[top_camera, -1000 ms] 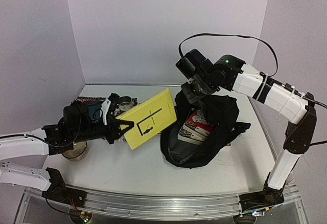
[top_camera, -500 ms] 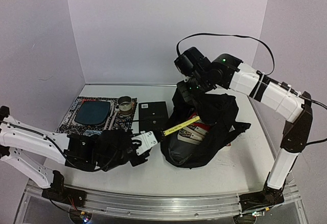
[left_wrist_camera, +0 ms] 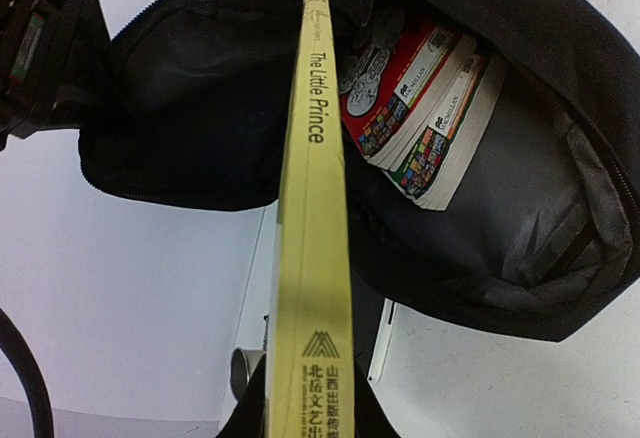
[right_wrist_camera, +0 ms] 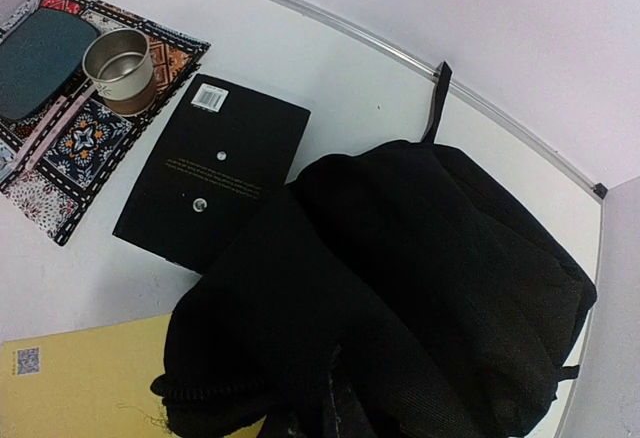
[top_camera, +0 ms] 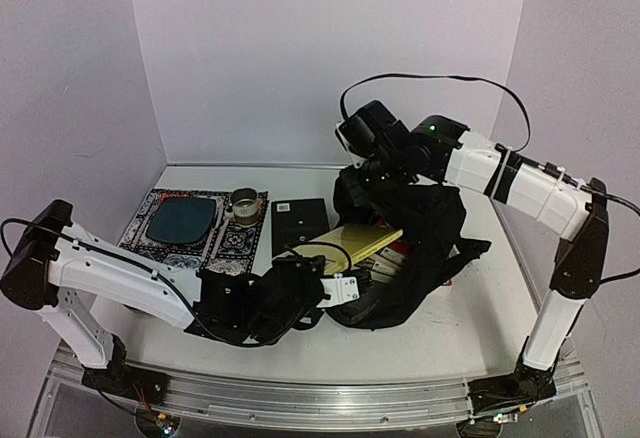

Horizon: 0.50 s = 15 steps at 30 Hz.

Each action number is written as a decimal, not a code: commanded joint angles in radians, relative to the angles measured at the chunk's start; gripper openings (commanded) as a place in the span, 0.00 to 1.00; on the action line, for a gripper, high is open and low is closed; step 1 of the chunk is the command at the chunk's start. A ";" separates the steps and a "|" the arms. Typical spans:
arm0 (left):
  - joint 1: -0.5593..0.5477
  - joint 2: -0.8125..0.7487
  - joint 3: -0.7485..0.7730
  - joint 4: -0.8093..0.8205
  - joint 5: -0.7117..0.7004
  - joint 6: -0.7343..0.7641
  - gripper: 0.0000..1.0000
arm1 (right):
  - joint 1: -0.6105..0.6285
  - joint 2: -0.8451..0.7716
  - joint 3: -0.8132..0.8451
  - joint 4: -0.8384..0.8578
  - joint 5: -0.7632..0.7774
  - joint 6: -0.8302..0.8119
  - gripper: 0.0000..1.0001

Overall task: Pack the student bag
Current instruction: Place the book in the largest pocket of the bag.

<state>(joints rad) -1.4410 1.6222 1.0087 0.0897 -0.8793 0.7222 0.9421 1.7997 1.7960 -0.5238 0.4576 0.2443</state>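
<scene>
1. White tabletop (top_camera: 460,328) enclosed by pale lilac walls. The left jaws are clenched on the near end of a yellow book (left_wrist_camera: 315,258). Its spine faces the wrist camera and its title end leads.
2. The book's leading end lies at the mouth of the student bag (top_camera: 435,223). The bag slumps on the right half of the tabletop with its opening turned toward the left arm (top_camera: 130,278). Whether the book touches the contents cannot be told.
3. The right jaws are clenched on the cloth of the bag's upper lip and hold it raised, so the mouth gapes. Bunched fabric hides the fingertips in the right wrist view.
4. Red-covered books (left_wrist_camera: 420,108) are stacked along one side of the interior, with dark free space beside them.
5. Judged technique:
   - Feed the yellow book lengthwise into that free space, with its leading corner under the raised lip and off the zipper edge.
   - Have the right jaws hold the lip high until most of the book is inside.
   - Release the left jaws only then.
6. A black notebook (top_camera: 300,223) lies just beside the bag. A tin cup (top_camera: 243,201) stands on a patterned mat (top_camera: 140,243) farther left.
</scene>
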 commanded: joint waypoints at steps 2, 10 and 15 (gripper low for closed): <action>0.003 0.007 0.034 0.108 -0.171 0.118 0.00 | 0.004 -0.093 -0.011 0.081 -0.028 0.011 0.00; 0.004 0.036 0.035 0.068 -0.185 0.115 0.00 | 0.004 -0.107 -0.015 0.112 -0.046 -0.003 0.00; 0.003 0.078 0.057 0.036 -0.155 0.122 0.00 | 0.004 -0.116 -0.025 0.123 -0.055 -0.004 0.00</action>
<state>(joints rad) -1.4410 1.6825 1.0115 0.0998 -0.9841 0.8374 0.9367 1.7576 1.7725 -0.4897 0.4237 0.2421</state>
